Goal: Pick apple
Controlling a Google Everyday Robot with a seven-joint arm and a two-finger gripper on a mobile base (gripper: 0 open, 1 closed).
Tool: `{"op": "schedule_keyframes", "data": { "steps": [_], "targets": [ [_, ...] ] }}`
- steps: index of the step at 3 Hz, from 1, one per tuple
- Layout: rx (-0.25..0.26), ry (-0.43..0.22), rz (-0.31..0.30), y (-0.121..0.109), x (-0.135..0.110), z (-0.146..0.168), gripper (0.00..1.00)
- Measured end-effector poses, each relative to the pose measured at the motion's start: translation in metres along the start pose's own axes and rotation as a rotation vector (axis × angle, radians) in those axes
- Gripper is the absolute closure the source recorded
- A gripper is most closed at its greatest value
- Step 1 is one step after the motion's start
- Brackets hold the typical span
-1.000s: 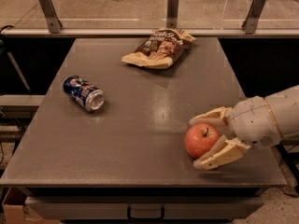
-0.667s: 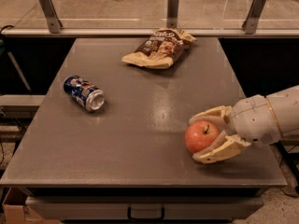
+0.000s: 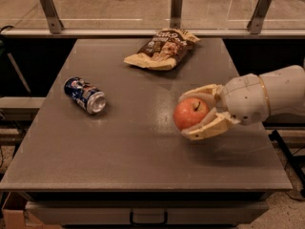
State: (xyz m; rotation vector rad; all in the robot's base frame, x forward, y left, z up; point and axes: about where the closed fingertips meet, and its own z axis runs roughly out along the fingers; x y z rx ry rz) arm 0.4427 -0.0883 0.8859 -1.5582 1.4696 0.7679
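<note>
Grey tabletop (image 3: 119, 161) fills most of the view, its front edge nearest the camera with a shallow drawer (image 3: 147, 216) and a dark handle just under it. The front stretch of the surface carries nothing but a dull sheen.

Further in, on the right half, the gripper (image 3: 187, 116) reaches in from the right edge on a thick white arm (image 3: 267, 97). Its two cream fingers (image 3: 209, 128) are clamped on the apple (image 3: 193, 112), one above and one below, so the fruit sits squarely between them with its red-orange face and short dark stem turned to the camera. The grasp looks full and centred, not a pinch at the rim.

The apple is already clear of the table; it appears to sit a little above the surface, with shadow beneath the lower finger.

Level with it on the left, well apart, a blue soda can (image 3: 86, 95) lies on its side, open end toward the camera. Beyond both, near the far edge, a crumpled chip bag (image 3: 162, 49) lies flat. Behind the table runs a low glass rail (image 3: 119, 25) on metal posts (image 3: 50, 11), with pale floor past it.

As for progress, the grip is made, which is the main part of the pick. What seems left is to hold the apple off the table without slipping.
</note>
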Motion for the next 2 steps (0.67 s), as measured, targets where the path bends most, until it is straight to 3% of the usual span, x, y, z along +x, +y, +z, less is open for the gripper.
{"op": "schedule_keyframes", "data": {
  "steps": [1, 2],
  "targets": [
    [0.037, -0.084, -0.037, -0.036, -0.036, -0.004, 1.00],
    [0.053, -0.101, -0.055, -0.045, -0.048, -0.008, 1.00]
  ]
}}
